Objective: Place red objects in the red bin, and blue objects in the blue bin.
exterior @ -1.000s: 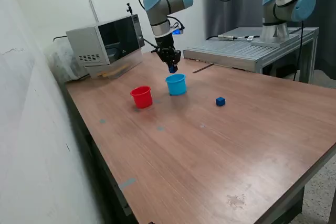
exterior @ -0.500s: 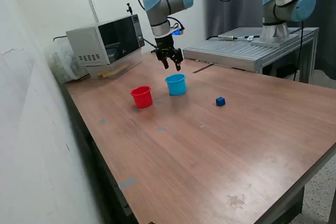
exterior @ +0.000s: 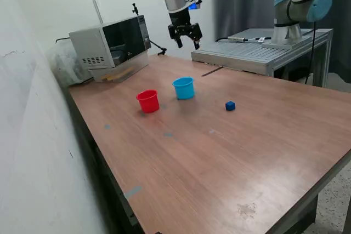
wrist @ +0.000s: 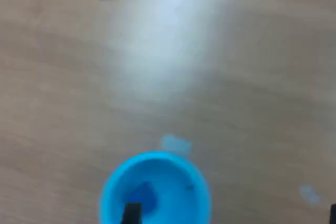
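Observation:
The light blue cup (exterior: 184, 87) stands on the wooden table (exterior: 230, 157), with the red cup (exterior: 148, 101) next to it toward the exterior view's left. One dark blue cube (exterior: 230, 106) lies on the table toward the exterior view's right of the blue cup. In the blurred wrist view, the blue cup (wrist: 156, 190) holds another dark blue cube (wrist: 143, 198). My gripper (exterior: 185, 35) is open and empty, high above the table behind the blue cup. No red cubes are in view, and the inside of the red cup is hidden.
A microwave (exterior: 109, 45) stands at the table's back left in the exterior view. A grey metal platform (exterior: 258, 53) with a second arm (exterior: 299, 4) on it sits behind the table at the right. A wall runs along the left.
The gripper held a blue cube just over the blue cup, opened and let it go, then rose well above the table and shifted slightly back. The cups and the loose cube have not moved.

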Controlling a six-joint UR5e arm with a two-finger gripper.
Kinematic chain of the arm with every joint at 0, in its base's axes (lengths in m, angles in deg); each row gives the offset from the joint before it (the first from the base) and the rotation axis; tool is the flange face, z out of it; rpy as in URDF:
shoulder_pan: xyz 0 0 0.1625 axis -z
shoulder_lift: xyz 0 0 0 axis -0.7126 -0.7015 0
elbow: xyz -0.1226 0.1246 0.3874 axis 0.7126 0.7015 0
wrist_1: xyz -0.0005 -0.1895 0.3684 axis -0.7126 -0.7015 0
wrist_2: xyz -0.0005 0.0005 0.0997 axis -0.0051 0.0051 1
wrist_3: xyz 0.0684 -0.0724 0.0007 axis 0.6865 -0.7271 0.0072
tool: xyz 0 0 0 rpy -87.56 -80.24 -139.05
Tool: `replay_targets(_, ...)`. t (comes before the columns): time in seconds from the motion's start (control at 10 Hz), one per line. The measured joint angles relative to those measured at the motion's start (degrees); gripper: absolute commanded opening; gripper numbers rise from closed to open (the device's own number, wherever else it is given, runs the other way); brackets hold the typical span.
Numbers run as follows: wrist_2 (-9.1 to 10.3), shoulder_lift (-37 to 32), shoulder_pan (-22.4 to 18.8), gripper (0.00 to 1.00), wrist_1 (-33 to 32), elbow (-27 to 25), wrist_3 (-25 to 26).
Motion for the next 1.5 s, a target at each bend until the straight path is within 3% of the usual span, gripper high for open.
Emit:
replay_targets(0.2, 0.62, -6.7, -5.0, 1.00, 2.9, -5.2, 4.0)
replay_targets(0.4, 4.94, -10.9, -7.8, 1.00, 0.3, -11.4, 11.2)
replay_targets(0.7, 13.56, -13.0, -8.5, 1.00, -11.4, -18.1, 15.9)
replay_targets(0.9, 16.26, -9.5, -8.7, 1.00, -23.4, -20.9, 19.0)
replay_targets(1.1, 15.11, -2.6, -9.0, 1.00, -31.7, -21.8, 24.5)
replay_targets(1.3, 13.49, 3.7, -11.1, 1.00, -34.9, -20.4, 27.1)
replay_targets(1.5, 9.79, 7.4, -13.8, 1.00, -35.8, -17.8, 31.6)
